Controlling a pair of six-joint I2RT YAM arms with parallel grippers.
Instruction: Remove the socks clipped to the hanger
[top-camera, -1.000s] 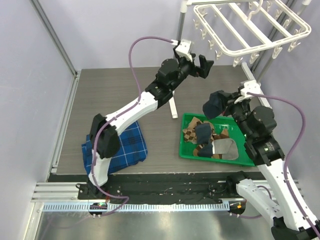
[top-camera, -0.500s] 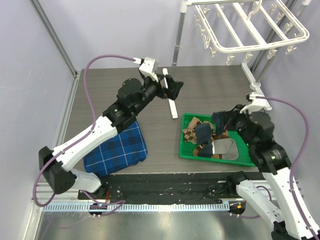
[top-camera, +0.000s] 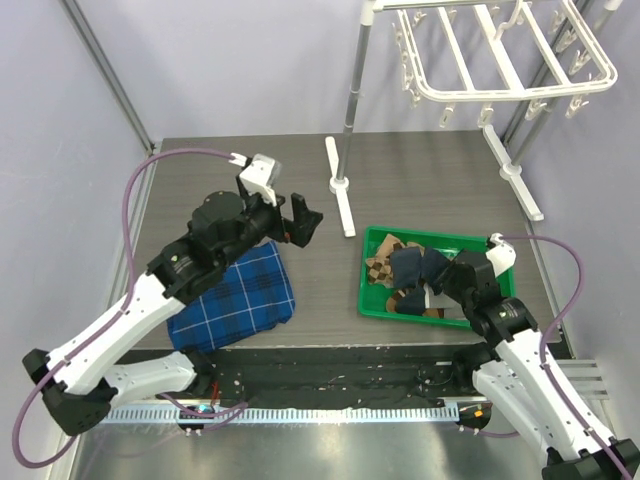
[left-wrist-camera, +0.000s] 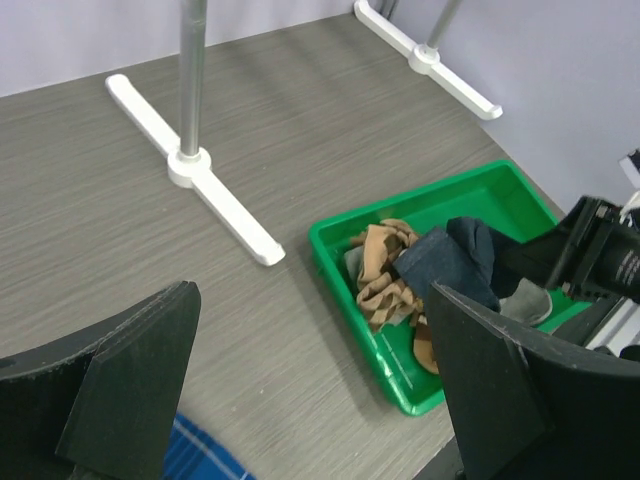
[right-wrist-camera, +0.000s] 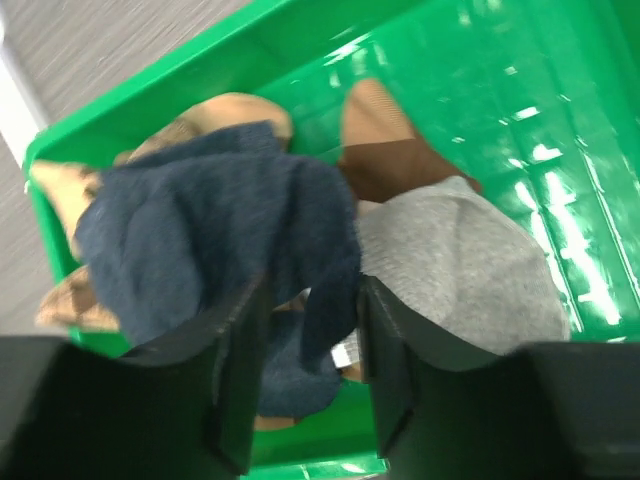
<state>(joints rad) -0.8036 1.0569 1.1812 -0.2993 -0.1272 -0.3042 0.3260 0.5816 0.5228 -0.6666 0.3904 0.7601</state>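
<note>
Currently green tray holds heaped socks; right fingers opening around navy sock, left fingers apart.

The table is a dark grey board with a wood grain running across it. Four things rest straight on it: a green tray toward the right near edge, a folded blue plaid cloth at the left near edge, and two long white feet. The left foot lies just beyond the tray's far left corner, not touching it, and carries an upright metal pole at its middle. The right foot runs along the table's right side, beyond the tray and well apart from the cloth
</note>
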